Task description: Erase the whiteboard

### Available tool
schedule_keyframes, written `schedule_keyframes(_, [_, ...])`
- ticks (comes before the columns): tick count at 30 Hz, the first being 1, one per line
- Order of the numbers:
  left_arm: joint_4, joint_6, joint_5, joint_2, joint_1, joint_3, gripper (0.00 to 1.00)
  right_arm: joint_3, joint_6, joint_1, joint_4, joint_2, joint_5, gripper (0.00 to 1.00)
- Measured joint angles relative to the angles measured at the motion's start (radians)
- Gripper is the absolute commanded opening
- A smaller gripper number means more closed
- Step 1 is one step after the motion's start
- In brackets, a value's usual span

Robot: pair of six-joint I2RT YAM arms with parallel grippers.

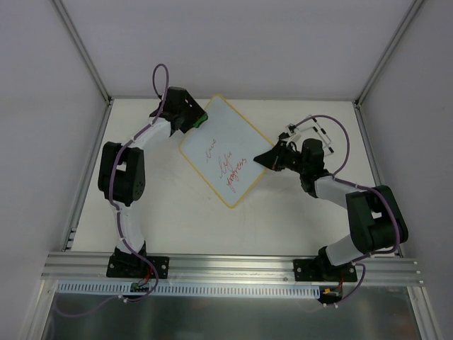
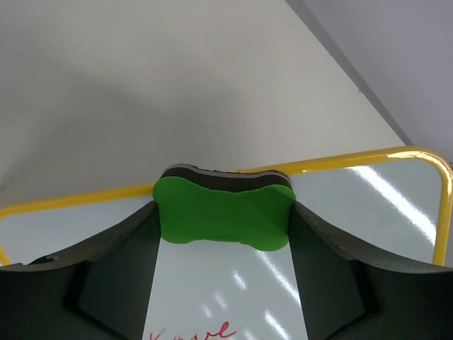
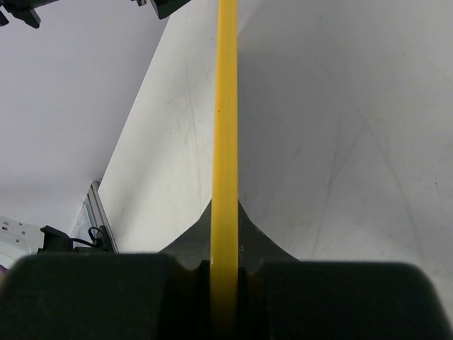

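Note:
The whiteboard (image 1: 221,145) is held up, turned like a diamond, over the middle of the table, with a thin yellow frame and red handwriting (image 1: 225,166) on its lower half. My left gripper (image 1: 199,120) is at the board's upper left corner, shut on a green bone-shaped eraser (image 2: 223,216). Red writing (image 2: 202,331) shows below the eraser. My right gripper (image 1: 264,159) is shut on the board's right edge. In the right wrist view the yellow frame (image 3: 225,106) runs straight into the closed right gripper (image 3: 225,268).
A small white piece with black clips (image 1: 306,130) lies behind the right gripper. White enclosure walls with metal posts (image 1: 83,49) surround the table. An aluminium rail (image 1: 233,265) carrying both arm bases runs along the near edge.

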Motion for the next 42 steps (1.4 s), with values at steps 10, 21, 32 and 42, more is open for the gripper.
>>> schedule_keyframes(10, [0.038, 0.014, 0.0, -0.018, -0.018, -0.043, 0.06, 0.0, 0.003, 0.0, -0.011, 0.0, -0.002, 0.0])
schedule_keyframes(21, [0.106, -0.007, 0.025, -0.168, -0.053, -0.348, 0.05, 0.0, 0.003, 0.002, -0.011, 0.001, -0.002, 0.0])
schedule_keyframes(32, [0.266, -0.042, 0.013, -0.245, -0.084, -0.561, 0.05, 0.001, 0.003, 0.002, -0.01, 0.002, -0.001, 0.0])
schedule_keyframes(42, [0.193, -0.031, -0.037, -0.221, -0.18, -0.446, 0.04, 0.005, 0.008, 0.002, -0.007, 0.002, 0.032, 0.0])
